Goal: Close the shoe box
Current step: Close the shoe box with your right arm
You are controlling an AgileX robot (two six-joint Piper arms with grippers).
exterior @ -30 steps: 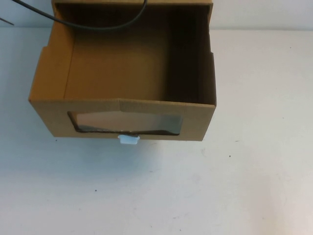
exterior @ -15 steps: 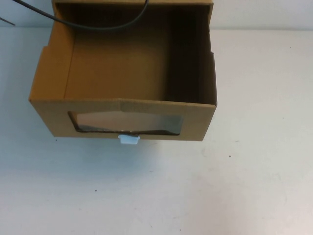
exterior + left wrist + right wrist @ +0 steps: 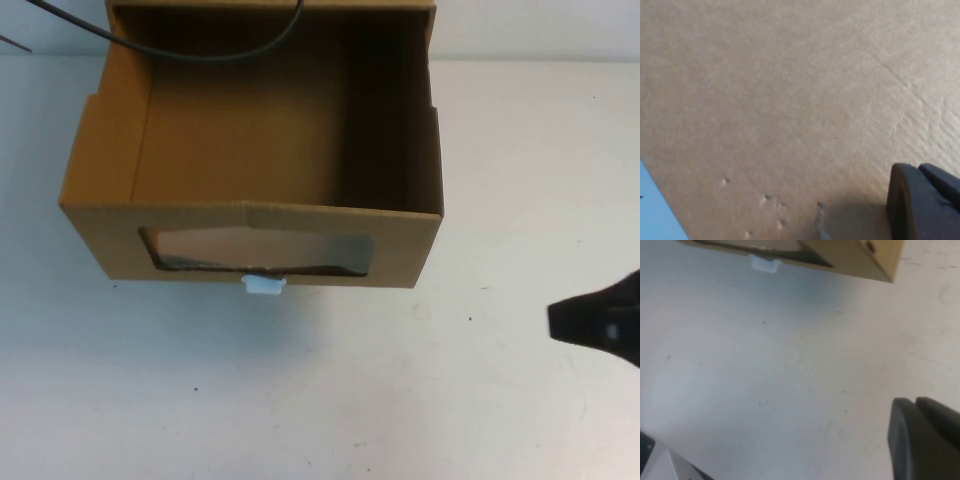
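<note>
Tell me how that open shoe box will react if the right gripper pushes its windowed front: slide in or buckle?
The shoe box looks empty, so it is probably light and may skid on the smooth table. Its thin front with the window could flex, so pushing near an edge seems safer. The right gripper is off to its right; the left gripper is against cardboard.

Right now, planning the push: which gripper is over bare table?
The right gripper, over the table right of the shoe box; the left gripper is near brown cardboard.
</note>
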